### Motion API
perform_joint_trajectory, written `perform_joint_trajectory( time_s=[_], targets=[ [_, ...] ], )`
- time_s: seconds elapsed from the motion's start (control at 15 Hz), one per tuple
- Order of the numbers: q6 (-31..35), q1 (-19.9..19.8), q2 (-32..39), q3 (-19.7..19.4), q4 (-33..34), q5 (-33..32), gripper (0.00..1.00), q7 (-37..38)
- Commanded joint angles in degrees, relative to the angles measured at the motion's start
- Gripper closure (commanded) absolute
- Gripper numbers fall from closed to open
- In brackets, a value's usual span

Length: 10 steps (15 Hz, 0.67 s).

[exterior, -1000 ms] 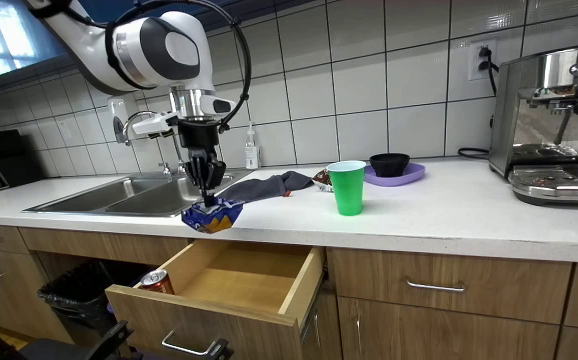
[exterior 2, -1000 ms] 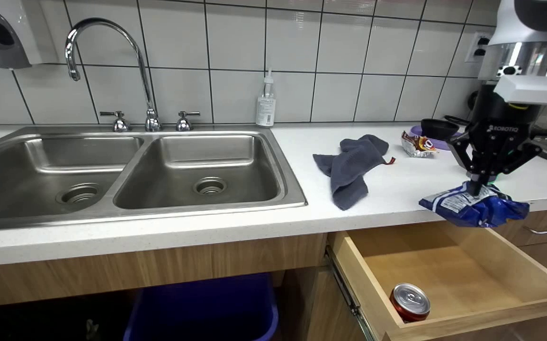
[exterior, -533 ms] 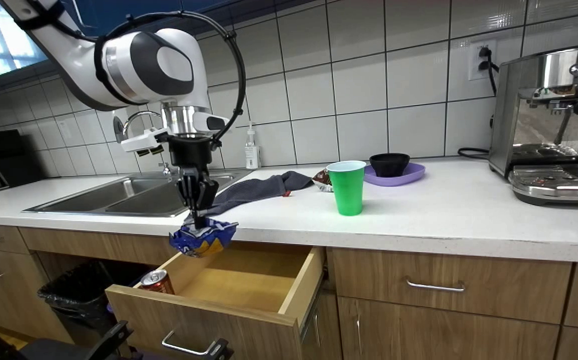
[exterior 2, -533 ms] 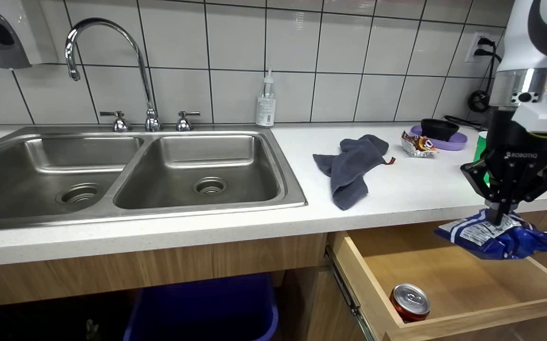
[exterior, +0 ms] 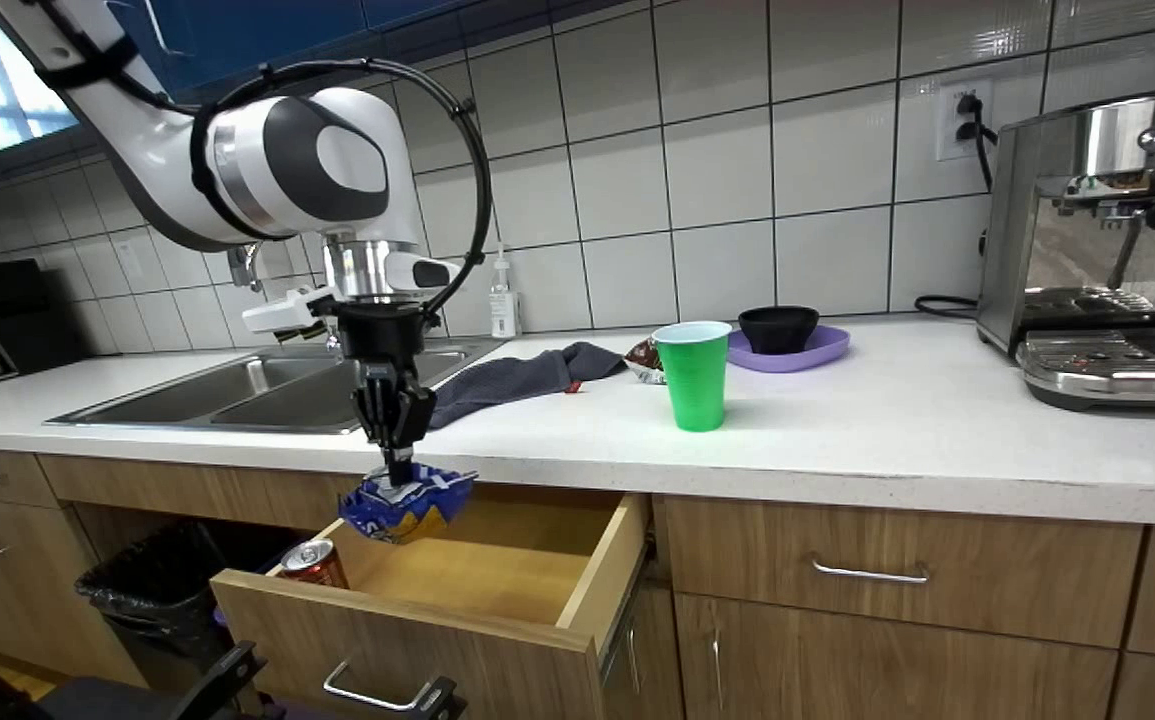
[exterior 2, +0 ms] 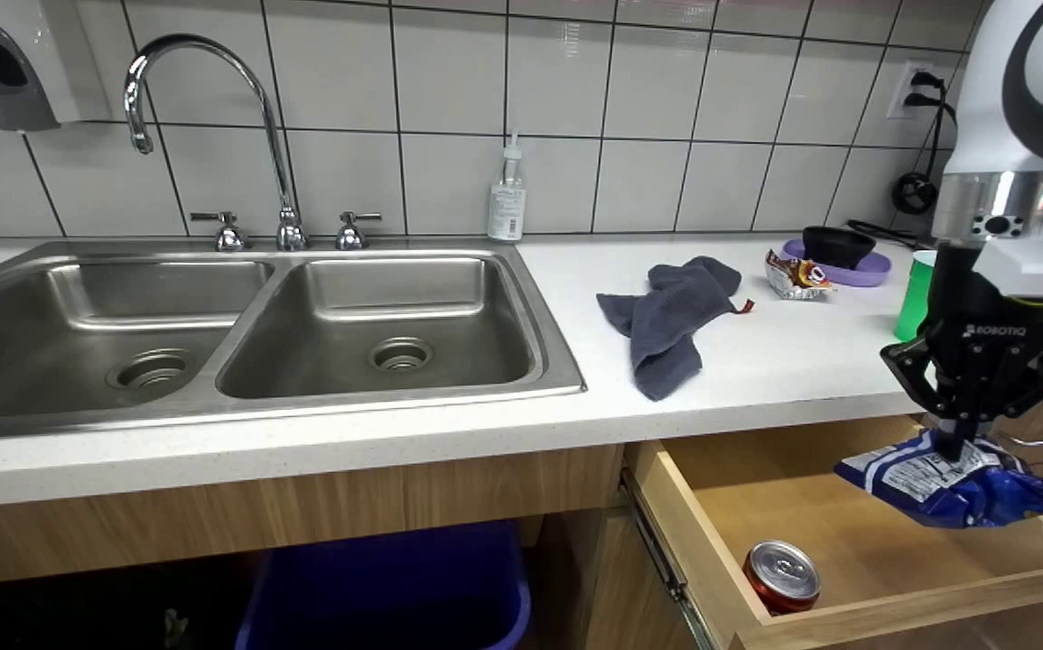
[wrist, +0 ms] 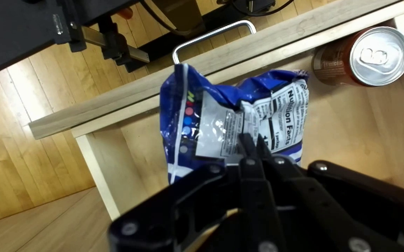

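Observation:
A crinkled blue snack bag (exterior: 415, 512) hangs over the pulled-out drawer (exterior: 589, 565), pinched from above by my gripper (exterior: 400, 477). In the wrist view the narrow fingertips of the gripper (wrist: 253, 141) lie close together on the bag (wrist: 212, 122), whose printed label faces up. Another exterior view has the gripper (exterior 2: 950, 444) shut on the top of the bag (exterior 2: 963, 492), below the countertop's level. A red soda can with a silver top (exterior 2: 783, 573) stands in a front corner of the drawer, apart from the bag; the wrist view has that can (wrist: 362, 57) at upper right.
On the counter are a green cup (exterior: 694, 380), a grey cloth (exterior 2: 673, 320), a snack wrapper (exterior 2: 795, 275) and a black bowl (exterior: 779, 330) on a purple plate (exterior: 822, 350). A steel sink (exterior 2: 530, 379) adjoins them. A black-lined bin (exterior: 152, 590) stands beside the drawer.
My gripper has come down with the blue bag and away from the counter, over the drawer's opening. The last half second shows mostly a small lowering. Drawer and can have stayed put.

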Motion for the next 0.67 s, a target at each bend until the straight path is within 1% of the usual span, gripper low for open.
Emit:
perform_joint_trajectory(
  time_s=[0.0,0.27,0.6],
  targets=[
    [3.68,-0.85,2.70,0.73,0.12,-2.48,1.00,3.57],
    [6.83,-0.51,6.23,0.15,0.78,-4.40,1.00,6.39],
    [8.69,0.23,10.42,-1.08,1.82,-6.68,1.00,10.10]
  ],
)
